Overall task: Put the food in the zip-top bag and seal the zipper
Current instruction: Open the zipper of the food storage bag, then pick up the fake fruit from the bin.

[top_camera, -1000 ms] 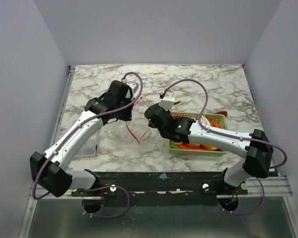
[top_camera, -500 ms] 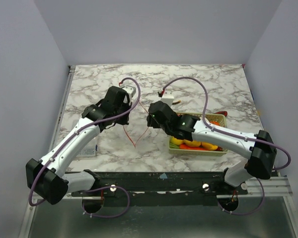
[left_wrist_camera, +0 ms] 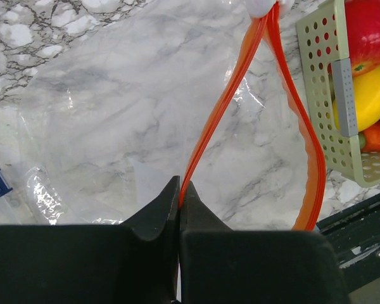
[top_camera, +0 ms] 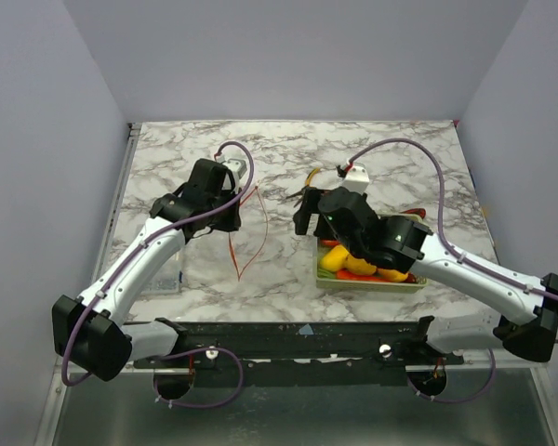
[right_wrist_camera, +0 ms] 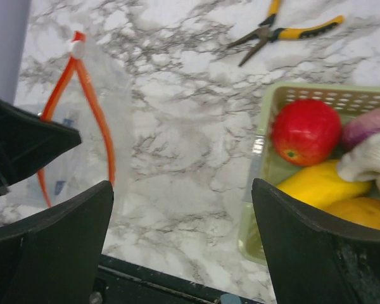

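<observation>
Two arms, one pinched zipper.
Left jaws clench the zipper (left_wrist_camera: 218,114) of the zip-top bag (left_wrist_camera: 101,107), at nine o'clock of the basket (right_wrist_camera: 329,95) holding the food (right_wrist_camera: 306,132); the left wrist view shows that pinch. Right jaws gape, empty.

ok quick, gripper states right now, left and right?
Left gripper: closed on the zipper.
Right gripper: open, holding nothing.
</observation>
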Controlling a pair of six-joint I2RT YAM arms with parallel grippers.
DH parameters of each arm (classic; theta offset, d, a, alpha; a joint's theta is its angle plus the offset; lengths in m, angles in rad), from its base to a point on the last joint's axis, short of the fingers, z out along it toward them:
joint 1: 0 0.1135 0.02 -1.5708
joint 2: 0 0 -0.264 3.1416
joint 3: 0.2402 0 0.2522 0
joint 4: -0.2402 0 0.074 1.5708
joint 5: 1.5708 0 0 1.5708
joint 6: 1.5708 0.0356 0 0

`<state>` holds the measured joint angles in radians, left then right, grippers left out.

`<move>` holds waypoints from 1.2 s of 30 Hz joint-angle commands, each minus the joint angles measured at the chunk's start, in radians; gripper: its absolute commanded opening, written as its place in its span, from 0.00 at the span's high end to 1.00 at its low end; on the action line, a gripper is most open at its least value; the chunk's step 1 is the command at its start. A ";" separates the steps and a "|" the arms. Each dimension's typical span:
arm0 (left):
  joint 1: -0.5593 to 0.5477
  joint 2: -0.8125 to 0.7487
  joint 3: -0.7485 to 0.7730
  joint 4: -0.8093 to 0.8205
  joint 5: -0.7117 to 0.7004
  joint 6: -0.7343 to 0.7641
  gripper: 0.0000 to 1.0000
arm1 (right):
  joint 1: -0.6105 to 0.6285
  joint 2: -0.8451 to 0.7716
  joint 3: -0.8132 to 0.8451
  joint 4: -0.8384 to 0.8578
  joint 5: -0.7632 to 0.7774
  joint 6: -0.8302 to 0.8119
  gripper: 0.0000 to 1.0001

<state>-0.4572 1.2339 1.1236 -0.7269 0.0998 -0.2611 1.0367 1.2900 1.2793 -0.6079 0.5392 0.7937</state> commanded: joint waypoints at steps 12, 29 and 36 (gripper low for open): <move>0.013 0.022 -0.011 0.027 0.113 -0.014 1.00 | -0.191 0.126 -0.224 0.108 0.186 0.096 0.17; 0.014 0.030 -0.012 0.034 0.141 -0.013 1.00 | -0.263 0.357 -0.185 0.131 0.181 0.121 0.31; 0.014 0.029 -0.013 0.034 0.149 -0.013 1.00 | -0.274 0.395 -0.225 0.178 0.134 0.109 0.21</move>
<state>-0.4507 1.2766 1.1141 -0.7044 0.2131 -0.2745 0.7700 1.6459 1.0912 -0.4690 0.6827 0.8902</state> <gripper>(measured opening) 0.008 0.769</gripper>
